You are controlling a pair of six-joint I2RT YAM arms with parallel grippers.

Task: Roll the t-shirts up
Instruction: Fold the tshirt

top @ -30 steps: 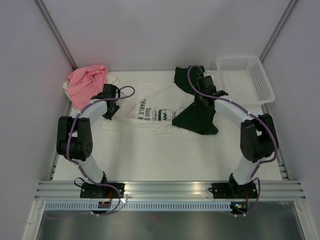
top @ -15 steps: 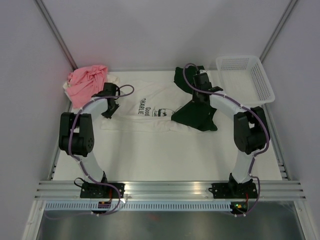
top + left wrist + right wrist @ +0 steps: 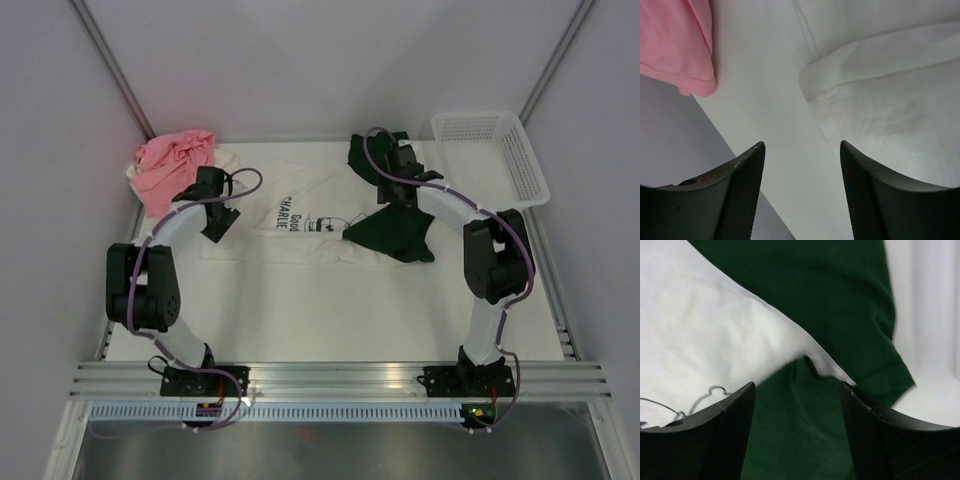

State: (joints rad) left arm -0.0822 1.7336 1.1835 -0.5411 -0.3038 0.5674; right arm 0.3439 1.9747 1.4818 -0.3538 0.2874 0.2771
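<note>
A white t-shirt with black print [image 3: 290, 225] lies folded across the middle of the table, its edge [image 3: 880, 100] also in the left wrist view. Over its right end lies a dark green t-shirt [image 3: 395, 232]. The pink t-shirt [image 3: 172, 165] is bunched at the far left, with a cream one [image 3: 226, 158] under it. My left gripper [image 3: 215, 222] is open over the white shirt's left end. Bare table shows between its jaws [image 3: 801, 145]. My right gripper [image 3: 395, 203] is open above the green cloth [image 3: 840, 290], nothing between its jaws [image 3: 796, 385].
A white mesh basket [image 3: 531, 165] stands at the far right corner. A second bunch of dark green cloth [image 3: 365, 155] lies at the back, left of the basket. Grey walls close in the table on the left, the back and the right.
Both grippers have gone from shut to open. The right arm has moved a little toward the far side, and the white shirt's near edge lies about where it was.
</note>
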